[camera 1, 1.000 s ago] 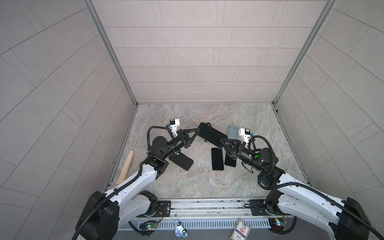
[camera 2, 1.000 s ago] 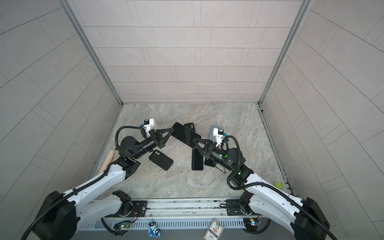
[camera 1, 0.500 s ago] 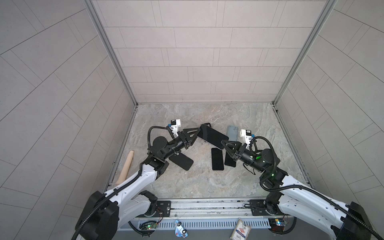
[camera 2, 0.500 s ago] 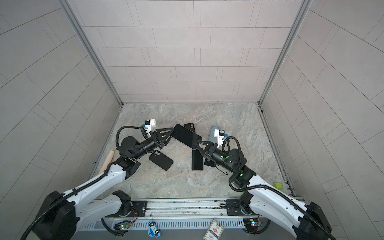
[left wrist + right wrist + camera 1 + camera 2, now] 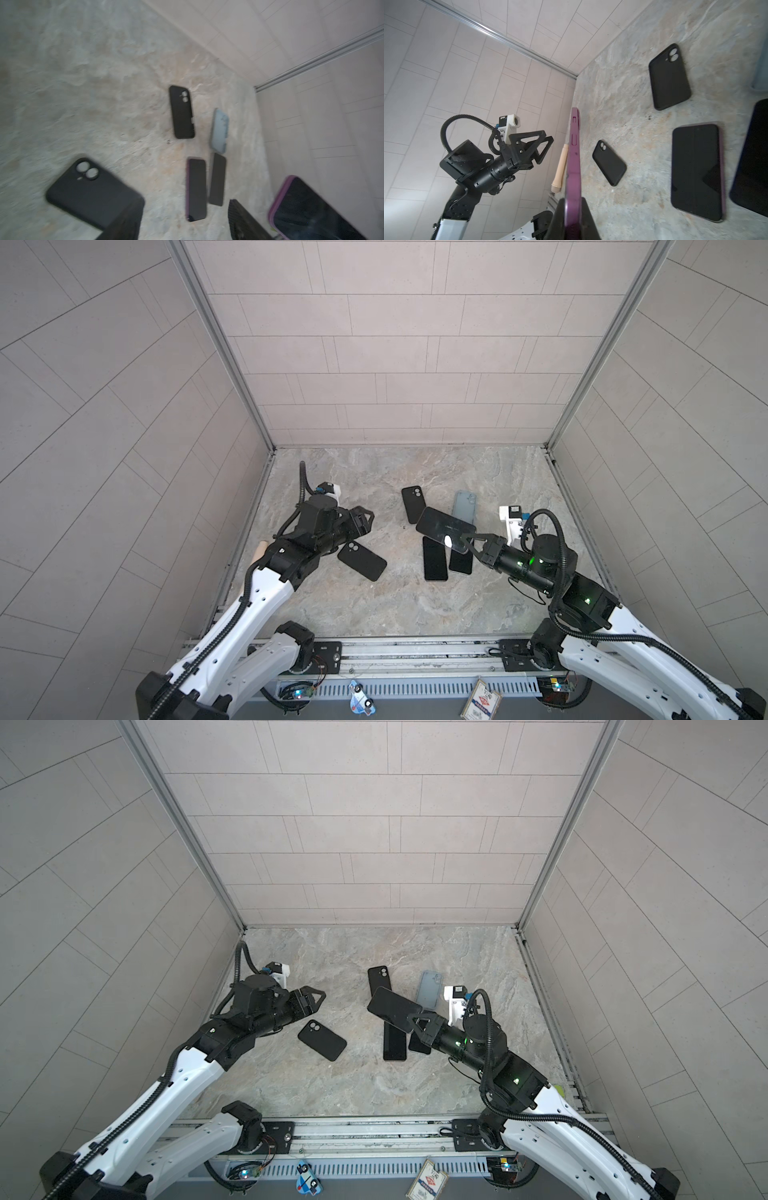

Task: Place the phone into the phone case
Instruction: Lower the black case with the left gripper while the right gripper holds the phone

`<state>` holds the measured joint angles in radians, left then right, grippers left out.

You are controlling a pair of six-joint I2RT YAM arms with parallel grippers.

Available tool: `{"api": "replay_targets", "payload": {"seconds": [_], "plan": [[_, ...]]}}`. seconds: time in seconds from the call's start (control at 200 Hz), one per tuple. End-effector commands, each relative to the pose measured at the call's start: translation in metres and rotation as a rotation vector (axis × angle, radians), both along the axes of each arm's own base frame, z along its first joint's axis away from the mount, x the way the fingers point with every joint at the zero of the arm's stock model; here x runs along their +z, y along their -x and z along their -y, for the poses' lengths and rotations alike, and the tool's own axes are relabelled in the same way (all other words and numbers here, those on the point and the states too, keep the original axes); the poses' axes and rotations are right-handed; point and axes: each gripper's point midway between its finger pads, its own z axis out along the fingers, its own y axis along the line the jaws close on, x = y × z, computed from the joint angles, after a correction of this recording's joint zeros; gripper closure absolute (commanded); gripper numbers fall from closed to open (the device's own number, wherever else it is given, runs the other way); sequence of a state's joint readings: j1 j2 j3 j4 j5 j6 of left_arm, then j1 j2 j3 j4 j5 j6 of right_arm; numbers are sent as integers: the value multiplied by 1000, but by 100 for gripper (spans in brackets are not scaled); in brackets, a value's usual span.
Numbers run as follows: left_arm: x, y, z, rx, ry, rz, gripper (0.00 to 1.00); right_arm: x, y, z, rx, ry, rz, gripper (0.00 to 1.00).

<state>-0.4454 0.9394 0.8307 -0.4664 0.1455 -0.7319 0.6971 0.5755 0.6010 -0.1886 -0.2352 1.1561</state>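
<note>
Purple-edged, the phone [image 5: 440,526] hangs tilted above the table [image 5: 374,605], clamped at one end by the right hand [image 5: 465,545], likely for carrying to the black case [image 5: 362,561], near which the left hand [image 5: 368,522] hovers wide and empty.

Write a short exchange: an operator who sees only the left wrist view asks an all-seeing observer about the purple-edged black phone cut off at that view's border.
Operator: What holds that phone?
Observer: The right gripper is shut on the edge of the purple-edged black phone.
Operator: Is anything lying outside my picture?
Observer: Yes, a pale wooden handle lies at the table's edge by the left wall.
</note>
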Motion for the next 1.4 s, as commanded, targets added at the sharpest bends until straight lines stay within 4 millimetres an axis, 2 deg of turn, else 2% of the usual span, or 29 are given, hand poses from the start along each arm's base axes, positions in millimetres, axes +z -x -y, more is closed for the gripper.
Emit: {"api": "replay_targets", "payload": {"seconds": [0.0, 0.13, 0.215, 0.35, 0.52, 0.595, 0.685, 0.816, 0.851, 0.861, 0.881, 1.166, 1.291, 1.396], "plan": [[-61, 20, -52, 56, -345, -145, 41, -30, 2, 13, -32, 100, -18, 100], [-91, 19, -74, 84, -510, -196, 44, -32, 2, 14, -34, 103, -17, 100], [-103, 15, -73, 76, -543, -231, 54, -30, 1, 11, -23, 107, -11, 100], [-113, 3, -77, 105, -606, -278, 57, -24, 0, 7, -6, 106, 0, 100], [-132, -23, -68, 72, -650, -317, 57, -18, 0, 3, 14, 98, 3, 100], [-145, -32, -66, 46, -645, -376, 62, -16, 1, 3, 19, 97, 7, 100], [-164, -40, -64, 9, -606, -465, 71, -13, 2, 5, 21, 100, 11, 100], [-185, -41, -60, -32, -566, -550, 77, -16, 2, 8, 22, 117, 6, 100], [-188, -41, -58, -39, -564, -561, 78, -16, 1, 9, 21, 115, 4, 100], [-188, -41, -59, -39, -561, -563, 78, -6, 1, 9, 21, 102, 21, 100], [-188, -41, -58, -40, -558, -565, 77, -2, 1, 9, 18, 95, 28, 100], [-187, -32, -61, -34, -545, -579, 77, 8, -3, 9, 33, 75, 38, 100], [-182, -26, -57, -40, -509, -559, 71, 7, 0, 12, 32, 77, 39, 100], [-174, -25, -38, -87, -398, -514, 63, 1, 3, 16, 22, 73, 31, 100]]}}
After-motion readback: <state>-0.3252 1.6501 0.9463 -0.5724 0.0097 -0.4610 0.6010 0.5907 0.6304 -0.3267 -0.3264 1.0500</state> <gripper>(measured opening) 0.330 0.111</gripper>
